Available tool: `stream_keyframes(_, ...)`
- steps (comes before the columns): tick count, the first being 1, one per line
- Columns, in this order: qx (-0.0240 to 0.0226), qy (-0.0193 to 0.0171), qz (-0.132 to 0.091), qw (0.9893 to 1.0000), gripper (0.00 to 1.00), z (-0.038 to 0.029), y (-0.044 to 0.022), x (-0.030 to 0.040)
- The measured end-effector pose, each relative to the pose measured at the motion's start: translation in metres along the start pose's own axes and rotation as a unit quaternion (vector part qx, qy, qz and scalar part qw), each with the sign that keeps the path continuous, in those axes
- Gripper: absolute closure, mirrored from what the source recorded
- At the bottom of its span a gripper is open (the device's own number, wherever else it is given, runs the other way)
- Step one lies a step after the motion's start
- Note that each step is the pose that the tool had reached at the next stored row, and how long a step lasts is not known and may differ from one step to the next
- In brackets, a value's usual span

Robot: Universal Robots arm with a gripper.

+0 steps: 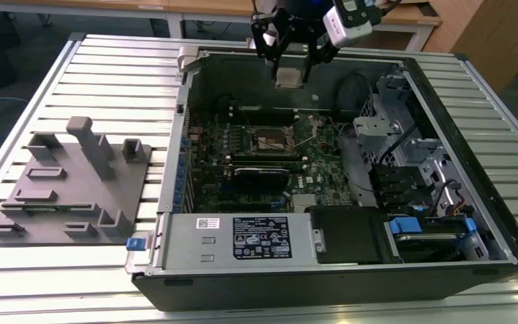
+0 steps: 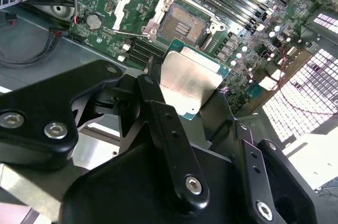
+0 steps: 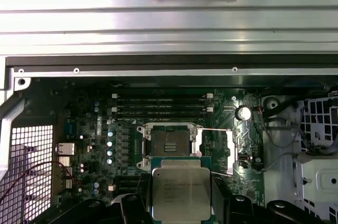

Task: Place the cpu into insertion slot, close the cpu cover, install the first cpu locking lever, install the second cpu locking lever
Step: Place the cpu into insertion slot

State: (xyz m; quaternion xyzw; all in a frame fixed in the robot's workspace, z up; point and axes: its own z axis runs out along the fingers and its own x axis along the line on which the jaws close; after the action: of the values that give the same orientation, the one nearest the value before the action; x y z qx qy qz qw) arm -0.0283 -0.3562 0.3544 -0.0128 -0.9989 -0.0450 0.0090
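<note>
**Pincer** (image 1: pixel 288 73), exterior view: matte black, two-fingered, built from angular bars forking out of a dark wrist. A pale grey, box-shaped camera housing (image 1: pixel 350 20) with a dark face is fixed beside that wrist.

Second wrist view: link bars (image 2: pixel 169 145) are broad, flat, round-ended and smooth black, joined at their pivots by silver socket-head screws (image 2: pixel 193 184). Small plain holes dot the narrower bars.

First wrist view: fingers (image 3: pixel 134 211) are black with softly glossy edges.

Nothing reads clearly: the black label (image 1: pixel 262 237) (lower centre of the exterior view) and the cpu (image 3: pixel 181 195) carry only illegible print.
</note>
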Motion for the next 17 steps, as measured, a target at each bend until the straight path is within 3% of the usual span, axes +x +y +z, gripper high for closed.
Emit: stream_keyframes(17,0.0003,0.0001,0.000,1.0000,0.46,0.0052,-0.0005,-0.0001)
